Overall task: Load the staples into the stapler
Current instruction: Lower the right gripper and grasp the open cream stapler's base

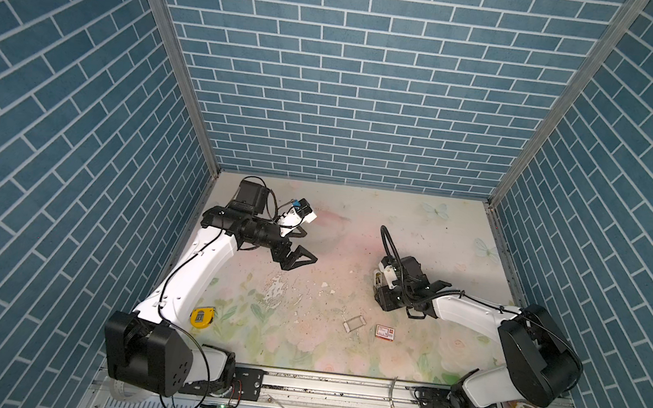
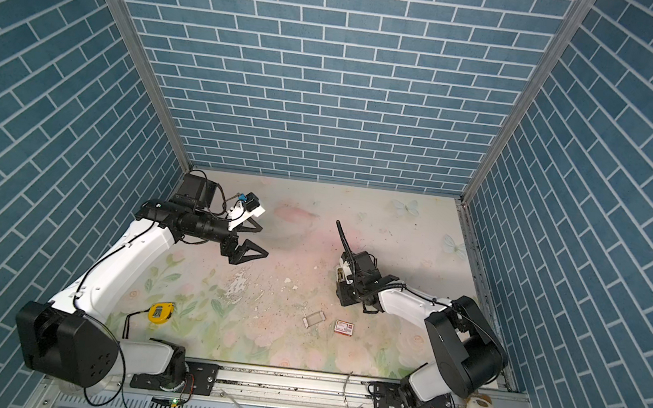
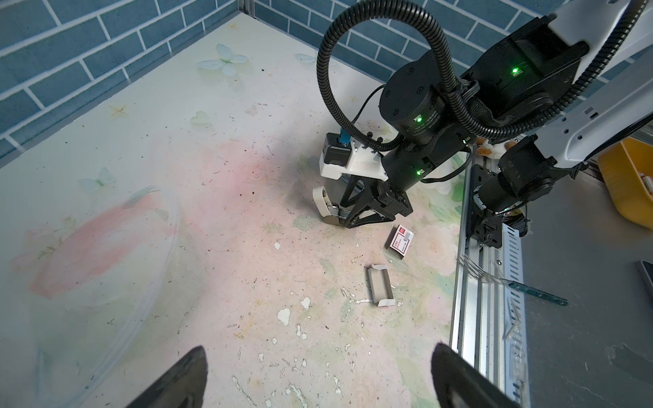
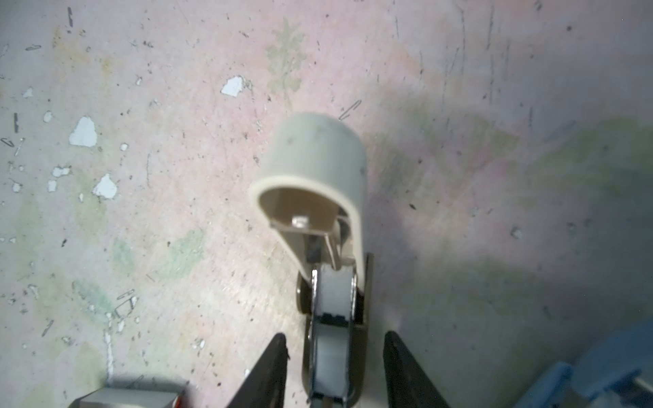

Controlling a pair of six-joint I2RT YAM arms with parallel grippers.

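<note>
Loading looks close to its last step. The cream plastic stapler [image 4: 318, 155] lies right of centre on the floral-printed counter [image 1: 356, 225], with its lid swung up at the far end and its metal channel bared. The right gripper [image 4: 334, 335] is down over it. Its black fingers [image 4: 272, 371] are apart, one on each side of the channel with a slim gap showing on both sides, so they clamp nothing. A grey strip [image 4: 330, 356] fills the channel; I judge it to be the staples, though blur forbids certainty. The open grey cardboard tray [image 3: 380, 288] near the stapler looks empty, beside the red-and-white cardboard box [image 3: 400, 242]. The left gripper [image 1: 309, 246] hovers far left, fingers spread wide, holding nothing. If the strip sits flat, the next move calls for pressing the lid down until shut while the base is steadied; otherwise the strip needs reseating first.
</note>
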